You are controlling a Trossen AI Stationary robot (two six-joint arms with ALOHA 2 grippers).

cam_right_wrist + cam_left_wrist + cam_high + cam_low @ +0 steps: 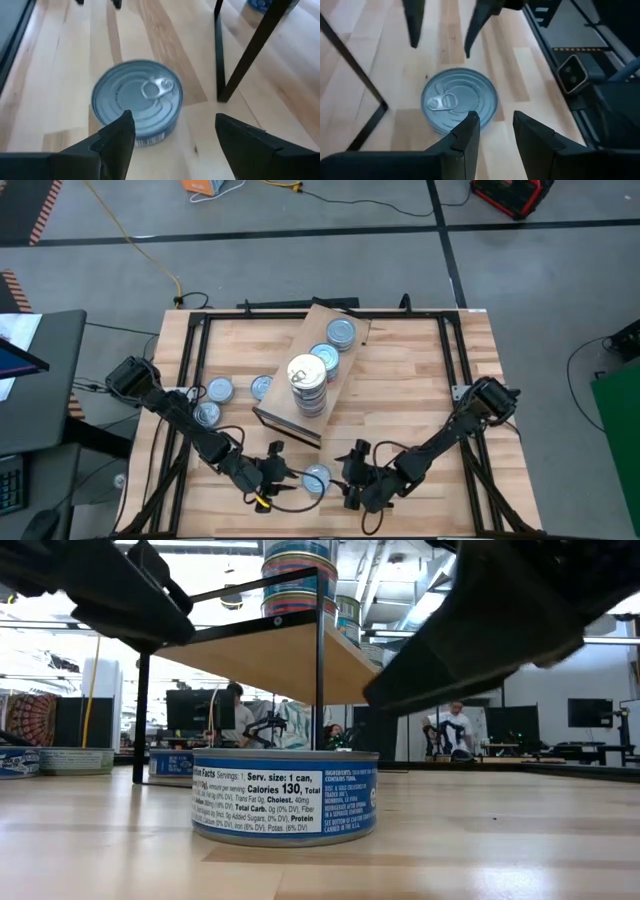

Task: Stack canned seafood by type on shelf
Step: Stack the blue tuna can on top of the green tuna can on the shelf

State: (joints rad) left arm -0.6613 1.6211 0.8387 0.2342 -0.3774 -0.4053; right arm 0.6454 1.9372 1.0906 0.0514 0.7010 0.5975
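Note:
A blue-labelled can [316,478] with a blue-grey pull-tab top stands flat on the tabletop near the near edge, between my two grippers. My left gripper [283,467] is just to its left, only slightly open; my right gripper [350,467] is just to its right, open. The left wrist view shows this can [460,100] beyond my left gripper [495,116]. The right wrist view shows the can [137,97] beyond my right gripper [173,116]. The shelf [290,415] stands mid-table on black legs. It carries a tall stack of cans [307,385] and two blue-grey cans [340,332].
Three more cans [220,390] sit on the table left of the shelf, beside the left arm. In the low view the shelf board [260,650] stands above and behind the near can [285,795]. A black shelf leg [250,50] stands close by. A black frame borders the table.

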